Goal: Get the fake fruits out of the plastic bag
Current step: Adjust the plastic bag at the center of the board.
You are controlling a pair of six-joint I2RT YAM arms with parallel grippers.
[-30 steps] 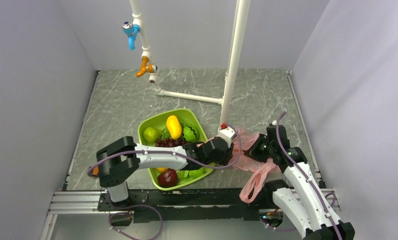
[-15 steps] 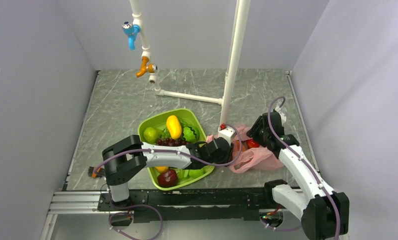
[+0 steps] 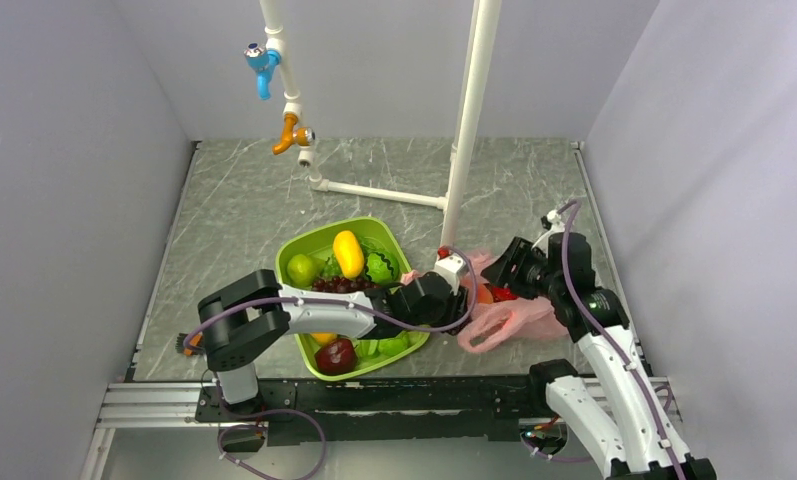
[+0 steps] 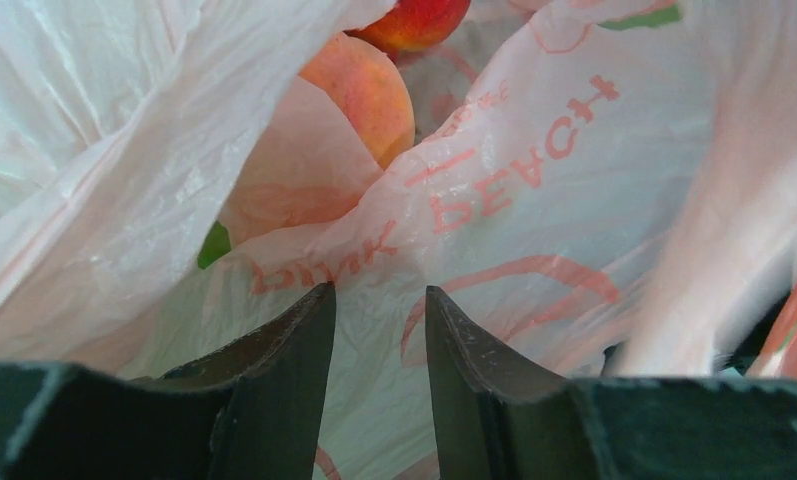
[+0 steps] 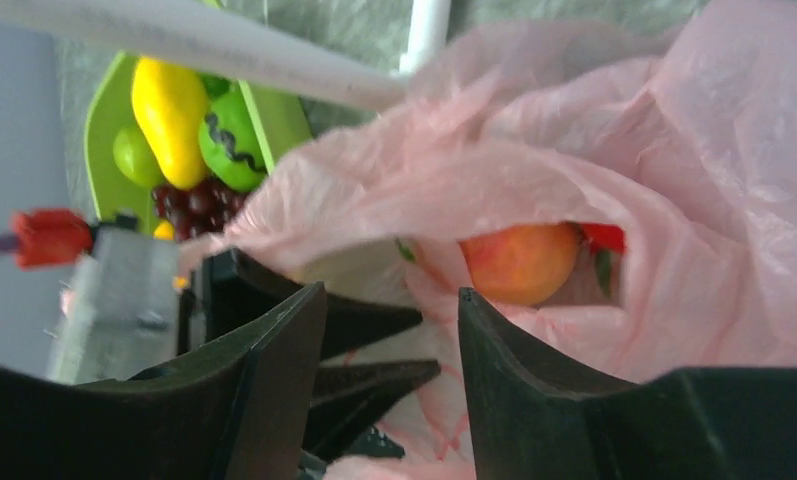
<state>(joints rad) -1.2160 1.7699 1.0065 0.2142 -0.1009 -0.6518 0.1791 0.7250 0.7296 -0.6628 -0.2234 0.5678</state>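
Crinkled pink plastic bag (image 3: 529,318) at 3 o'clock of green tray (image 3: 319,238), long axis 9-to-3, mouth gaping upward, peach (image 5: 522,262) inside, left gripper (image 4: 374,300) narrowly parted at its 9 o'clock end, right gripper (image 5: 392,300) likewise at 3 o'clock

Grey, white-veined desk (image 3: 244,215) carrying a tray, a bag and a pipe frame.
Toward the front middle, a lime-green tray (image 3: 314,233) sitting flat on the surface. Just right of it, a crumpled, translucent pink plastic bag (image 3: 514,318) spread on the desk. Behind both, a white pipe (image 3: 379,192) lying low along the surface, joined to an upright white post (image 3: 464,130) standing just behind the bag.
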